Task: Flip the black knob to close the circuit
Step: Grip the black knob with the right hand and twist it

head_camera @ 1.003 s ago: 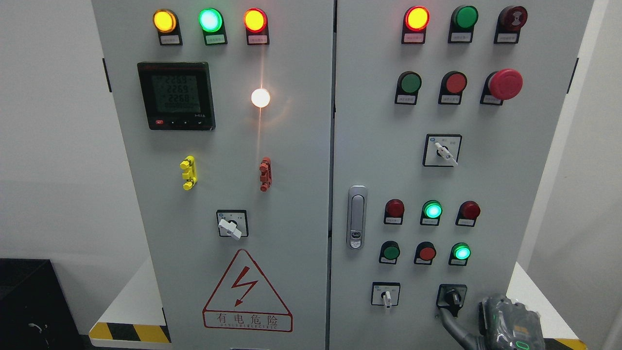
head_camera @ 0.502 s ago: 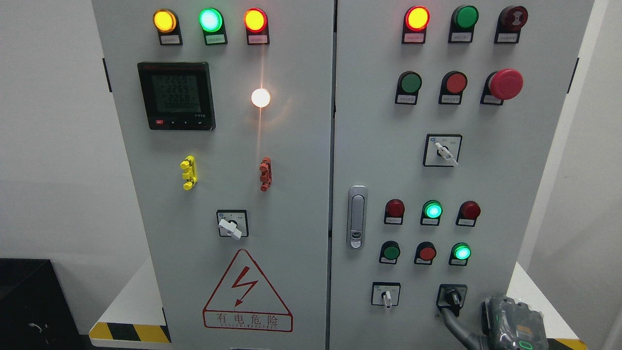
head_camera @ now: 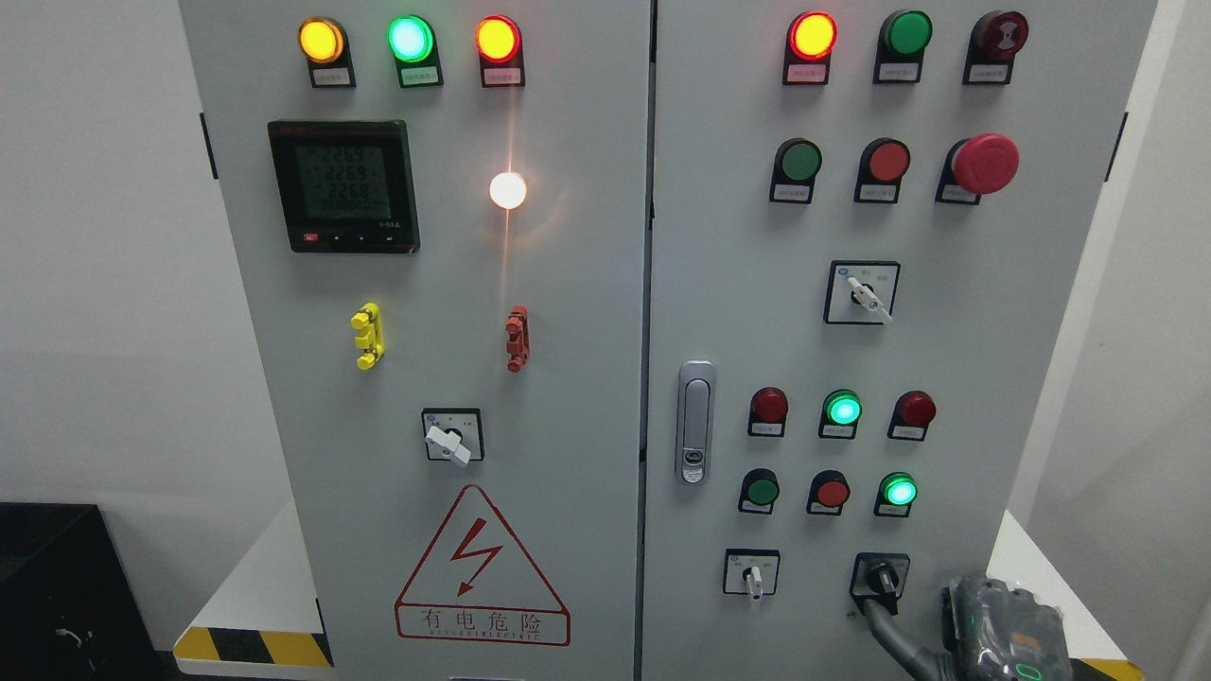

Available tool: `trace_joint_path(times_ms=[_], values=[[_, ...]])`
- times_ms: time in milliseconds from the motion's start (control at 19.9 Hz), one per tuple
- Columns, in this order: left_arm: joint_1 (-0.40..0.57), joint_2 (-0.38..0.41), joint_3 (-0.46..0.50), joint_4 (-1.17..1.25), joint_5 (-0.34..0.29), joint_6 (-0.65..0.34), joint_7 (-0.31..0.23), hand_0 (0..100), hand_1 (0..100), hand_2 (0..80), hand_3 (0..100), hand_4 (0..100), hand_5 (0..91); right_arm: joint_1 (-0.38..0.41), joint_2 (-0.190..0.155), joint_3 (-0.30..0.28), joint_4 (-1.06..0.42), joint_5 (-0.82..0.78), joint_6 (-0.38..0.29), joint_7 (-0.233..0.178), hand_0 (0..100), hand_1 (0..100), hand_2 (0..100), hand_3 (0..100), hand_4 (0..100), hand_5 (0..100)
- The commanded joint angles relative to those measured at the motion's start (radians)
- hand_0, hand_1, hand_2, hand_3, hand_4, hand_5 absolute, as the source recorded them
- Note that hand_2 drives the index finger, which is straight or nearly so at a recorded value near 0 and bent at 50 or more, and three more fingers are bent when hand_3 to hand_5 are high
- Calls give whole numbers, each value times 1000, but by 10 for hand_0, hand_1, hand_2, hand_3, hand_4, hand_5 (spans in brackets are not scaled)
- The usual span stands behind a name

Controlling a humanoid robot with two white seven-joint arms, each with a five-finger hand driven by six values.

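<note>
drawing slightly away from the black knob

my right hand (head_camera: pixel 1003 629) sits low right, one finger (head_camera: pixel 880 619) touching just under the black knob (head_camera: pixel 883 577); grip unclear. it looks stiff and small, so i'd pinch its raised bar.

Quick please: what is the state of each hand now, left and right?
Left hand: not in view.
Right hand: low at the panel's bottom right, beside the black knob; open or closed cannot be told.

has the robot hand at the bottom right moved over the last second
Yes. The right robot hand has drifted slightly right and down, away from the black knob, judged against that knob's fixed plate. One finger still reaches up toward it.
</note>
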State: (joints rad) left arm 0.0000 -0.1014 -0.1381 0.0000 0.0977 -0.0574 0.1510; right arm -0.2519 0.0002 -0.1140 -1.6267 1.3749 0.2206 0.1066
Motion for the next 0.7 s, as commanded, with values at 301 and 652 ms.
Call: trace_joint_path(times_ms=[301, 652], values=[[23, 0, 0, -31, 0, 1, -1, 120, 556, 0, 0, 0, 0, -1, 1, -22, 1, 0, -1, -1, 0, 0, 940, 1000, 952, 997], [23, 0, 0, -31, -1, 1, -1, 120, 556, 0, 0, 0, 0, -7, -2, -27, 1, -7, -1, -13, 0, 0, 939, 1000, 951, 997]])
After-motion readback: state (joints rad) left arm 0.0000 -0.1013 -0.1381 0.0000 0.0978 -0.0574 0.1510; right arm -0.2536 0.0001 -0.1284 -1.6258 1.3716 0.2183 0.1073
